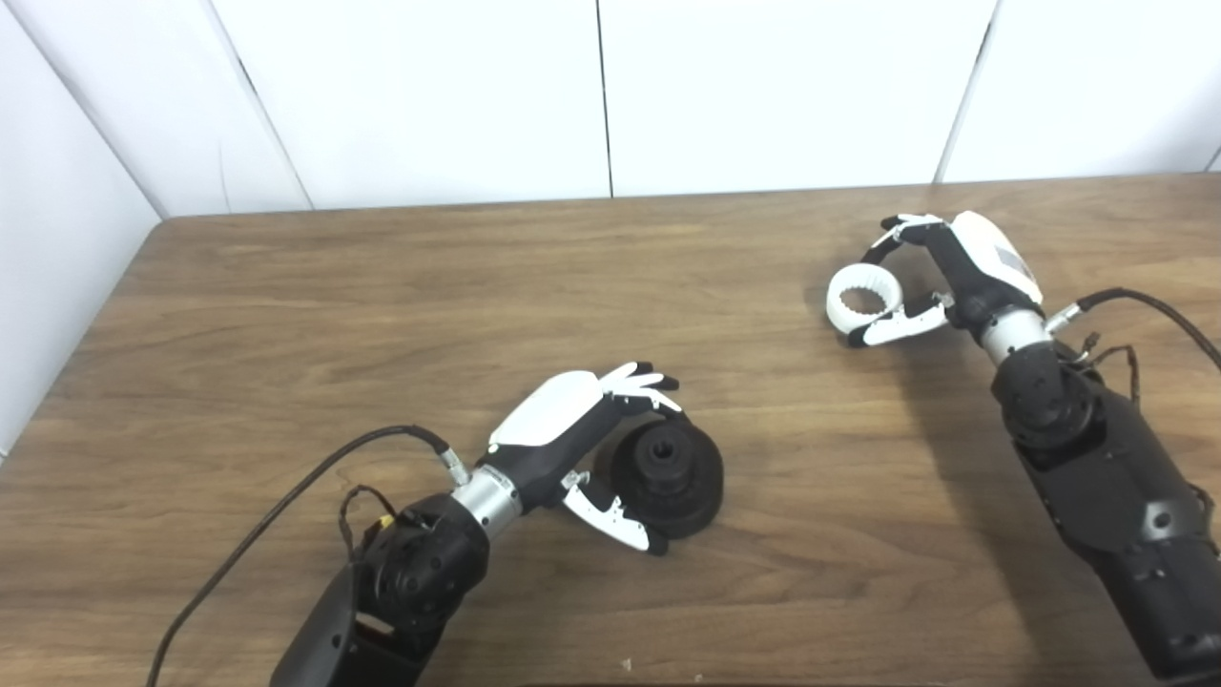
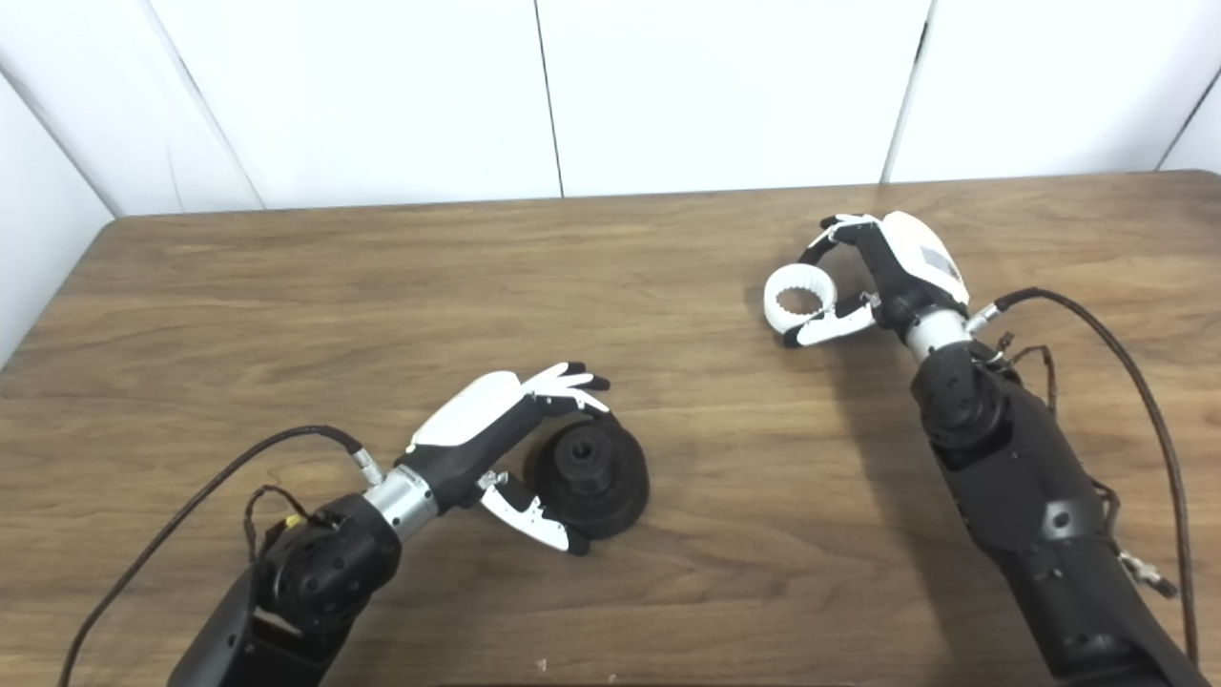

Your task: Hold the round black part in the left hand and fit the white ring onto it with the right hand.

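The round black part (image 1: 668,475) sits on the wooden bench (image 1: 382,315) just below the centre of the frame, a raised hub with a hole on top of its wider base. The left robot hand (image 1: 596,448) cups it from the left, fingers (image 1: 641,380) curled over its far edge and thumb (image 1: 610,515) against its near side; whether it truly grips cannot be told. The white ring (image 1: 864,303), toothed inside, is at the right of the frame, well apart from the black part. The right robot hand (image 1: 940,272) holds it between fingers above and thumb below. A grey label on that hand's back is unreadable. White wall panels (image 1: 610,95) stand behind.
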Tool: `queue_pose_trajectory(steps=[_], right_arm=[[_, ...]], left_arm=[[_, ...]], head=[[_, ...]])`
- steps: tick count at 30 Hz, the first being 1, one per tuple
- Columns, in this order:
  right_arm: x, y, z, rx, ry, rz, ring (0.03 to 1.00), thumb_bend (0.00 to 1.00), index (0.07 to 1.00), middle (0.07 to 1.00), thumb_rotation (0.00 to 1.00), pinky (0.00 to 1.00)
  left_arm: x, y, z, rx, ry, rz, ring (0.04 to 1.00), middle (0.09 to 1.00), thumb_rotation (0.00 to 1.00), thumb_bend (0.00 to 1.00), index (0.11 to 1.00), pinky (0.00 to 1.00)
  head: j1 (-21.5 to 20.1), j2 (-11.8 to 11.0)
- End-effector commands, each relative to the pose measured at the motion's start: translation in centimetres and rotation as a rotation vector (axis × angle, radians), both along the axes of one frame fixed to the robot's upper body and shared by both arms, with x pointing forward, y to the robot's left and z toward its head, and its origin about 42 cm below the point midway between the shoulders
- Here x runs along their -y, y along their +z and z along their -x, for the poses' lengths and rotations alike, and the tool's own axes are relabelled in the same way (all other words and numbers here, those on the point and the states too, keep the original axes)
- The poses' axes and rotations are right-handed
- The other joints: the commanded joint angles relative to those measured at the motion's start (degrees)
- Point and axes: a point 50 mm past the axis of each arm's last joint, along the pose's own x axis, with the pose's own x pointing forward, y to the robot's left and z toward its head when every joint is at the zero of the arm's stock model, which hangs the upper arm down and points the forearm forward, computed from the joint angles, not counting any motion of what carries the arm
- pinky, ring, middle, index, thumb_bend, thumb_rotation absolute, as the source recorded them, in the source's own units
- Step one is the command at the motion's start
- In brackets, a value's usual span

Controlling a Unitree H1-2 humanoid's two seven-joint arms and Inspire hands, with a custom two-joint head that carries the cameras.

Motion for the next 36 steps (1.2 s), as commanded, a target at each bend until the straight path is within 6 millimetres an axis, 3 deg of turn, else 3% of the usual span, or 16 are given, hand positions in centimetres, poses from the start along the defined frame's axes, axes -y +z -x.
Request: queue_pose_trajectory(steps=[1,6,18,24,36], right_arm=[[0.1,3.4,-0.3,0.081,0.022,-0.004,0.935,0.53,0.489,0.862,0.15,0.91],[-0.1,4.7,1.0,0.078,0.063,-0.031,0.948,0.53,0.488,0.869,0.15,0.94],[-1.9,7.8,4.5,0.081,0.167,-0.044,0.918,0.53,0.487,0.848,0.14,0.87],[-4.3,9.8,7.3,0.046,0.264,-0.035,0.932,0.53,0.487,0.853,0.14,0.89],[-7.4,10.2,9.6,0.024,0.388,-0.02,0.953,0.53,0.487,0.859,0.14,0.91]], left_arm=[[-0.2,0.0,-0.2,-0.008,0.01,-0.019,0.984,0.921,0.16,0.84,0.628,0.86],[0.0,-0.3,-0.4,-0.009,0.013,-0.027,0.982,0.919,0.18,0.84,0.632,0.86],[0.2,-0.4,-0.5,-0.011,0.018,-0.017,0.986,0.921,0.17,0.83,0.63,0.86],[0.4,-0.4,-0.7,-0.007,0.019,-0.012,0.986,0.919,0.17,0.83,0.631,0.86],[0.4,-0.6,-1.0,0.005,0.025,-0.013,0.979,0.917,0.17,0.84,0.62,0.84]], head=[[0.01,0.04],[-0.05,-0.02],[0.07,-0.07],[0.25,0.06],[0.44,-0.05]])
